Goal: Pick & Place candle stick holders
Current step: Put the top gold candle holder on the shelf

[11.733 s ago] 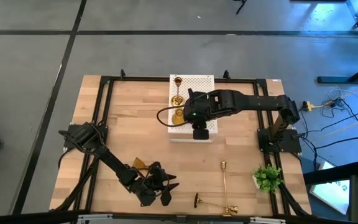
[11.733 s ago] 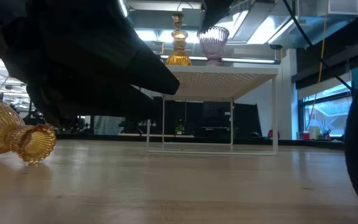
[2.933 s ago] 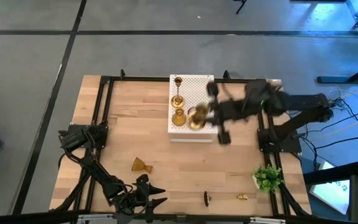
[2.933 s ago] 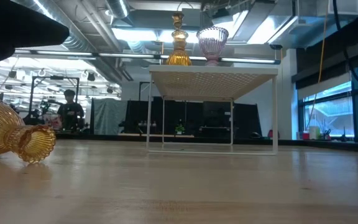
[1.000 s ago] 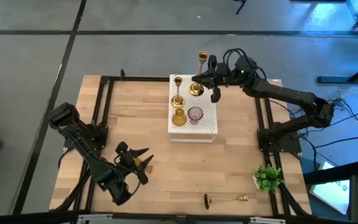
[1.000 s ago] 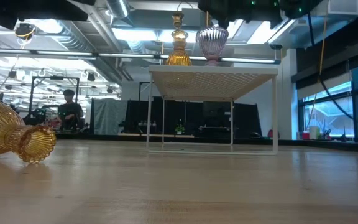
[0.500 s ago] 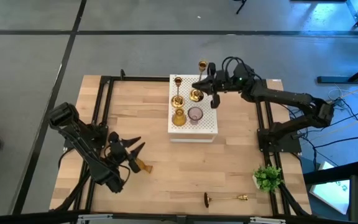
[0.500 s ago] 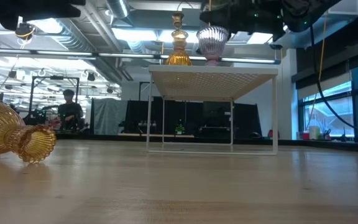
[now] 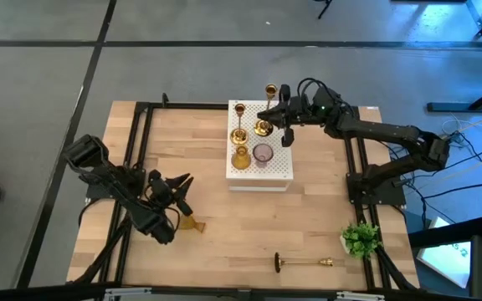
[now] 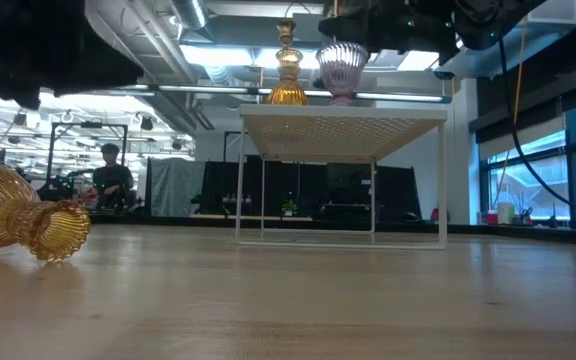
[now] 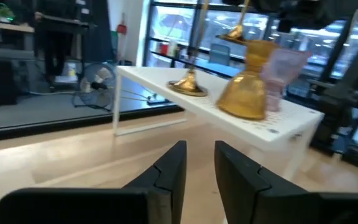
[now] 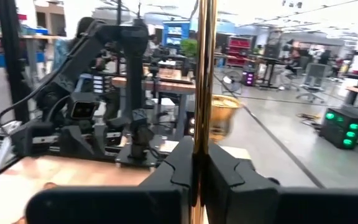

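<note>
A white perforated box (image 9: 260, 171) stands mid-table. On it stand a brass candlestick (image 9: 238, 122), an amber glass holder (image 9: 240, 156) and a pinkish glass holder (image 9: 263, 153). My right gripper (image 9: 276, 109) is over the box's far right part, shut on a second brass candlestick (image 9: 266, 107). An amber glass holder (image 9: 192, 222) lies on its side on the table, near left. My left gripper (image 9: 172, 178) hovers just beyond it, fingers a little apart, nothing between them (image 11: 199, 165). A third brass candlestick (image 9: 304, 265) lies flat near the front edge. My right gripper pinches the brass candlestick's slim stem (image 12: 202, 93) between its two fingers, coming level from the table's right side, across the stem. The candlestick stands upright, its round base (image 9: 264, 127) over the box. Whether the base touches the box top I cannot tell.
A small green plant (image 9: 360, 238) stands at the near right corner. A black frame (image 9: 141, 109) runs round the tabletop. Bare wood lies between the box and the front edge. A person (image 10: 113, 180) shows far off in the room behind.
My left gripper has moved toward the table's far edge, away from the lying amber holder, and has turned about. My right gripper has risen a little with the upright brass candlestick over the box's far right part.
</note>
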Motion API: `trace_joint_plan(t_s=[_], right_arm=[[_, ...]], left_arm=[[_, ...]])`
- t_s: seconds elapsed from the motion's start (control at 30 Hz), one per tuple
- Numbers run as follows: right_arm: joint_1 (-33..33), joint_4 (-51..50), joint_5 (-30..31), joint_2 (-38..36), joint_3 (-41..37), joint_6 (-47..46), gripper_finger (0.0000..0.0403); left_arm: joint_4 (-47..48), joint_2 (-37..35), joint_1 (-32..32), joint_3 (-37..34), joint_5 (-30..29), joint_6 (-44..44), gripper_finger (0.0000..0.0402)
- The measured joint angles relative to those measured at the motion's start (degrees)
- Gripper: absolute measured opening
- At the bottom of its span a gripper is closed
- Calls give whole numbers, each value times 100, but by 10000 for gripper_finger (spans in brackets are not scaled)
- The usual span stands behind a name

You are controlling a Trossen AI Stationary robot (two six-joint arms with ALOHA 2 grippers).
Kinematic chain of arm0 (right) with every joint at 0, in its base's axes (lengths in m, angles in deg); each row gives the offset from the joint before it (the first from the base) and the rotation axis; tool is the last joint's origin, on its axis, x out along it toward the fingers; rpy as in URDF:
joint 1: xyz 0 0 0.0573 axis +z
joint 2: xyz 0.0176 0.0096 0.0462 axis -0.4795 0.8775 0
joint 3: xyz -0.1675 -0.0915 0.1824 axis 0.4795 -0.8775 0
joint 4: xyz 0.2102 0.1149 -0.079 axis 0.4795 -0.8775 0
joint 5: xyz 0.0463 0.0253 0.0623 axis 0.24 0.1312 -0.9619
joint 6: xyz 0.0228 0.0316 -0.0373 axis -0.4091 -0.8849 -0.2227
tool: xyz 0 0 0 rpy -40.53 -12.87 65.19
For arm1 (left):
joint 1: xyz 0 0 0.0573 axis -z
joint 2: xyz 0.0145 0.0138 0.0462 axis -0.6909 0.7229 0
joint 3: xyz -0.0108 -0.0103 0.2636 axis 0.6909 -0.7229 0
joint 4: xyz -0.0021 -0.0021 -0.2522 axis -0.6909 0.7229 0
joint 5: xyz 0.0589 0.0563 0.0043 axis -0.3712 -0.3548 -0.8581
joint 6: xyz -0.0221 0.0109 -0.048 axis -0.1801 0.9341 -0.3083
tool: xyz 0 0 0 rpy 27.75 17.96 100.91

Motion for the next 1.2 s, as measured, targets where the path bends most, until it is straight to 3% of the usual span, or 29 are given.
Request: trace_joint_plan(t_s=[0.5, 0.67, 0.8, 0.97, 1.1, 1.2], right_arm=[[-93, -240, -42, 0, 0, 176, 16], [-214, -246, -199, 0, 0, 170, 16], [-230, -262, -344, 0, 0, 41, 16], [-232, -374, -344, 0, 0, 4, 16], [-231, -419, -346, 0, 0, 4, 16], [-233, -484, -420, 0, 0, 4, 16]], left_arm=[[-443, 0, -573, -25, -11, 228, 49], [-1300, 0, -567, 293, -11, 1191, 40], [-2318, 2, -564, 837, 8, 2919, 29], [-4104, 2, -593, 1589, 514, 6383, 12], [-5958, 2, -759, 1860, 1550, 9334, 3], [-7432, 4, -956, 1847, 2860, 11009, 2]])
